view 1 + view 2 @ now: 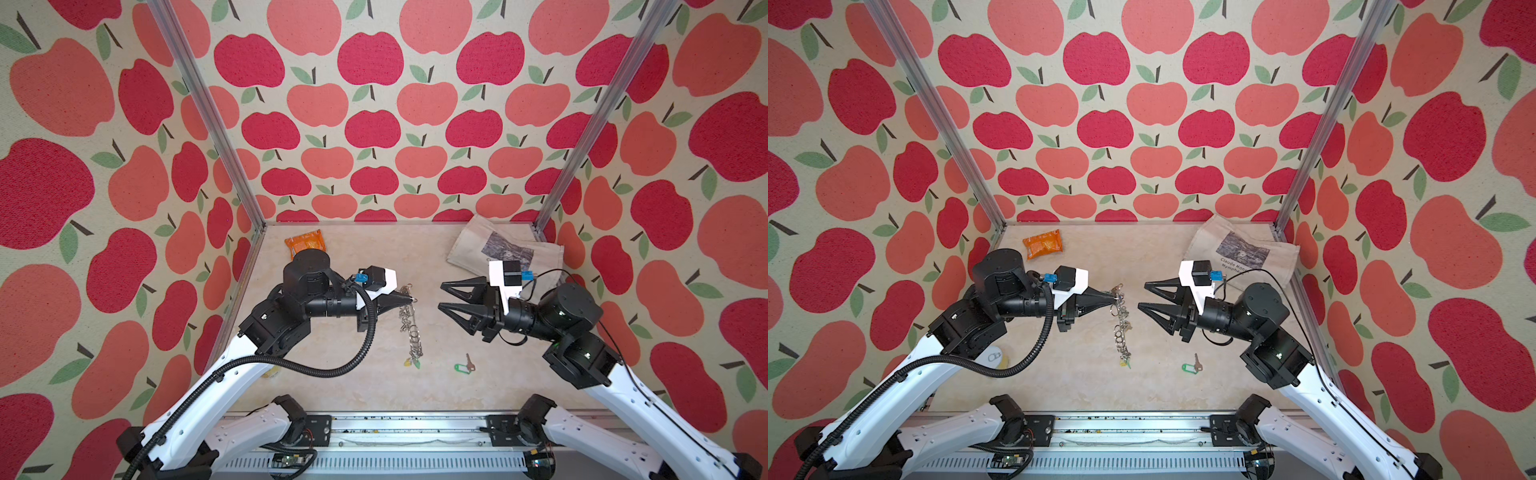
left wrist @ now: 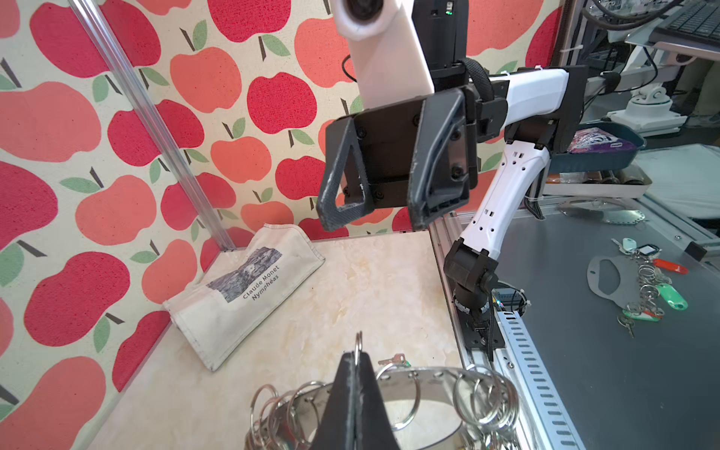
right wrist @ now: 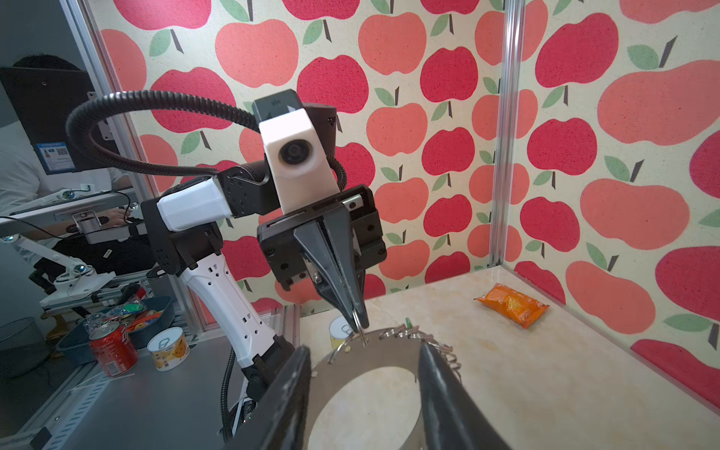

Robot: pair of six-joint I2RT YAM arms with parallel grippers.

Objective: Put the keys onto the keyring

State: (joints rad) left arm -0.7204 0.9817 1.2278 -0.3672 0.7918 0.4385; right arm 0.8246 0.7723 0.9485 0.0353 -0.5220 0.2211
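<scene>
Left hand [image 2: 356, 352]: closest to the lens in its own wrist view. Its black fingers are pressed tight together, pinching one small wire ring on the rim of the keyring [image 2: 432, 378].
Keyring position: near the middle of the desk [image 1: 374, 386] in both top views. It hangs edge-on from the left hand's tips and shows as a thin line of rings. Whether its lower end touches the desk cannot be told.
Keyring face: the right wrist view shows a flat grey disc with a wide hole.
Tagged keys [image 1: 412, 364]: yellow and green tags at the keyring's 6 o'clock end.
Loose key [image 1: 464, 365]: green tag, lying flat on the desk at 5 o'clock from the keyring, well apart.
Right hand [image 1: 441, 296]: fingers spread roughly halfway with nothing between them. The tips point to 9 o'clock, near the keyring but not touching it.
Orange packet [image 1: 303, 242]: at 11 o'clock, by the back wall.
Cloth bag [image 1: 498, 245]: in the 1 o'clock corner, with a printed picture.
</scene>
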